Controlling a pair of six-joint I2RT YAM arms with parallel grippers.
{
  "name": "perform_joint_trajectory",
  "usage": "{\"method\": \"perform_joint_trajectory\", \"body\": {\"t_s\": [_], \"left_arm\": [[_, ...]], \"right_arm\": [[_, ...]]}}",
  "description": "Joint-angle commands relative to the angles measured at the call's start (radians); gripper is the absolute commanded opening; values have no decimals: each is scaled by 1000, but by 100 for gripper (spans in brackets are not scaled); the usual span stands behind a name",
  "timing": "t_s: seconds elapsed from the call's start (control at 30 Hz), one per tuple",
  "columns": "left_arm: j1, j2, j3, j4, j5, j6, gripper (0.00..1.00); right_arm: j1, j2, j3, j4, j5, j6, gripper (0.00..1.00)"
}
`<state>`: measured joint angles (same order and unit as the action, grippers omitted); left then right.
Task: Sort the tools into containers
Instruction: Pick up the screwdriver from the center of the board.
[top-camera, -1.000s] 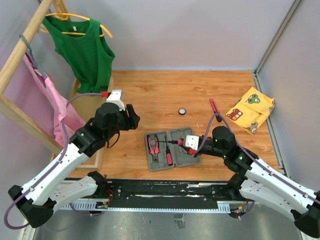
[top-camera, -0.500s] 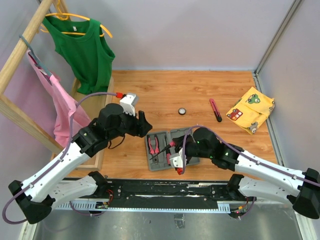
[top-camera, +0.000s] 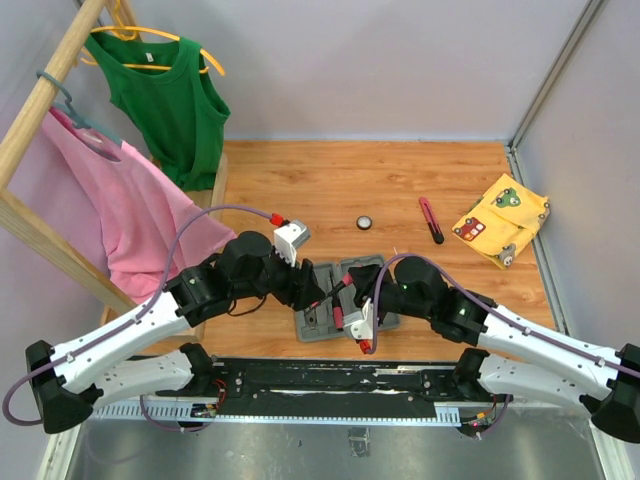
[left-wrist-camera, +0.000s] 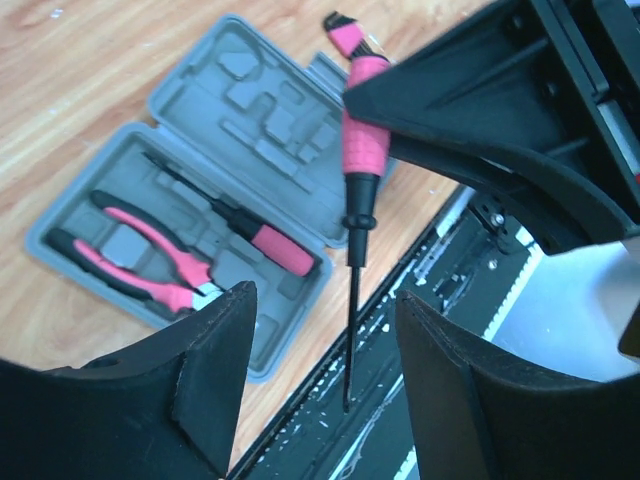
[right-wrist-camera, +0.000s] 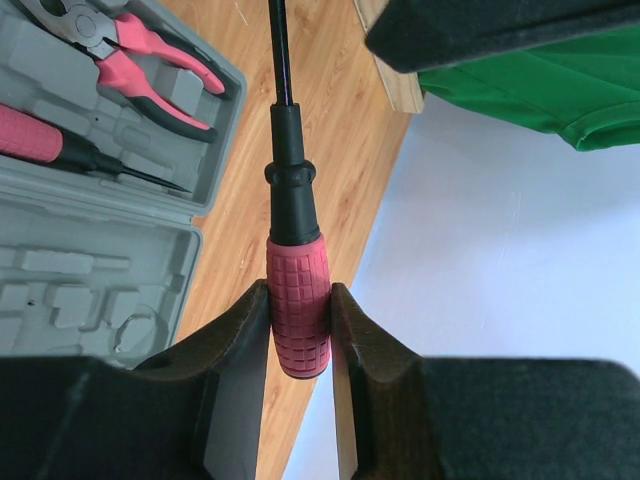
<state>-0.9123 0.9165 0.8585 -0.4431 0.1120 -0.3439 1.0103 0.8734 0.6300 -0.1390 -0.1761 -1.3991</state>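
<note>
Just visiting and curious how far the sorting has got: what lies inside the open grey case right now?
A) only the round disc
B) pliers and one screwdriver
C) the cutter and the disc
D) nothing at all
B: the pliers and one screwdriver sit in the case slots; the disc and cutter lie out on the table, and a second screwdriver is in the right gripper.

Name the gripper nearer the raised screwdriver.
Right: the right gripper clamps the screwdriver by its pink handle; the left gripper hangs open beside it, over the case.
</note>
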Motion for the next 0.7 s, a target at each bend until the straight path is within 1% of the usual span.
{"method": "perform_joint_trajectory", "body": {"t_s": [0.0, 0.1, 0.4, 0.5, 0.67], "left_arm": [[-41, 13, -18, 69, 66, 20, 61], [-53, 32, -25, 72, 71, 23, 59], [-92, 109, -11, 71, 86, 27, 44], [-101, 121, -9, 71, 83, 29, 38], [-105, 131, -3, 72, 79, 31, 21]], "right_arm": [[17, -23, -5, 16, -3, -59, 1], [17, -25, 1, 15, -1, -66, 1], [17, -42, 6, 13, -2, -80, 2], [18, -45, 3, 12, 1, -83, 3], [17, -48, -1, 9, -1, -83, 5]]}}
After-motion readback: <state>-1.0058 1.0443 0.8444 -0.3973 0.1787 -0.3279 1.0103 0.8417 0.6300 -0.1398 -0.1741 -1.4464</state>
